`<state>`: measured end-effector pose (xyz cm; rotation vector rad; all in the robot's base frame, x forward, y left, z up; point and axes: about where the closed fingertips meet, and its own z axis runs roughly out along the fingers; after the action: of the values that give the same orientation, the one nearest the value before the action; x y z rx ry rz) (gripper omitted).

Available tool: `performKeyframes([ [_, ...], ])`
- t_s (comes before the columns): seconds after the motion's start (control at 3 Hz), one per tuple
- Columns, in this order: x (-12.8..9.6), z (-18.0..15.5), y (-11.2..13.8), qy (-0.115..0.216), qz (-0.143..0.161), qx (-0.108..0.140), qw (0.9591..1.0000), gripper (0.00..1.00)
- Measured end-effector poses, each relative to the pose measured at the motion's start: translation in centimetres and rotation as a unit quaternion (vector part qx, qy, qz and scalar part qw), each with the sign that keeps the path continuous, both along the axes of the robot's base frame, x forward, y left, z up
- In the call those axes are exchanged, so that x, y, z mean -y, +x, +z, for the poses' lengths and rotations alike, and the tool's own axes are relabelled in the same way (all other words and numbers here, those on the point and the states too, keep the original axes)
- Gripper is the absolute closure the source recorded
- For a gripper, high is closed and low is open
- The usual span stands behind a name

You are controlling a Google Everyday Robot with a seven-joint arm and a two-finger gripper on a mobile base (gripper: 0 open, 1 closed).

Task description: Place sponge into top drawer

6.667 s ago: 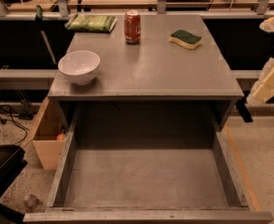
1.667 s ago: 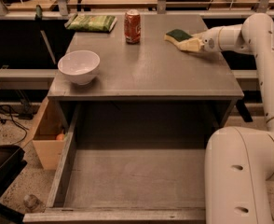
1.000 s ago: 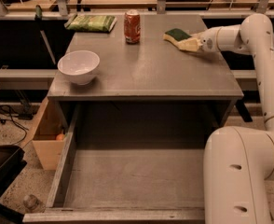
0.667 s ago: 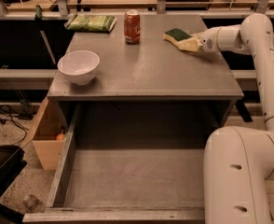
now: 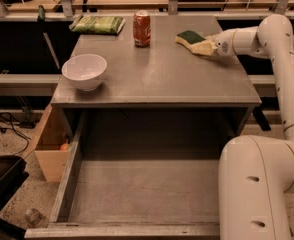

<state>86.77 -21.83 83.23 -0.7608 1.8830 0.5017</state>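
Observation:
The sponge (image 5: 189,36), pale yellow with a dark green top, lies on the grey cabinet top (image 5: 162,76) at its back right. My gripper (image 5: 202,46) reaches in from the right and is at the sponge's right end, touching or overlapping it low over the surface. The top drawer (image 5: 142,189) is pulled fully out below the cabinet top, wide, shallow and grey, with nothing in it. My white arm (image 5: 259,184) rises at the lower right and hides the drawer's front right corner.
A white bowl (image 5: 84,70) stands at the front left of the cabinet top. A red soda can (image 5: 141,28) stands at the back centre, a green patterned packet (image 5: 98,24) at the back left. A light-wood box (image 5: 49,151) sits left of the drawer.
Since the earliest frame my arm has swung in from the right edge to the sponge. Over the last second or so nothing has visibly moved.

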Motion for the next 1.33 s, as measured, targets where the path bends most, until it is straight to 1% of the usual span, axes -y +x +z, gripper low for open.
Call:
performKeyframes([
  [1.33,-0.01,0.16,-0.03,0.0,0.0,0.0,1.0,1.0],
])
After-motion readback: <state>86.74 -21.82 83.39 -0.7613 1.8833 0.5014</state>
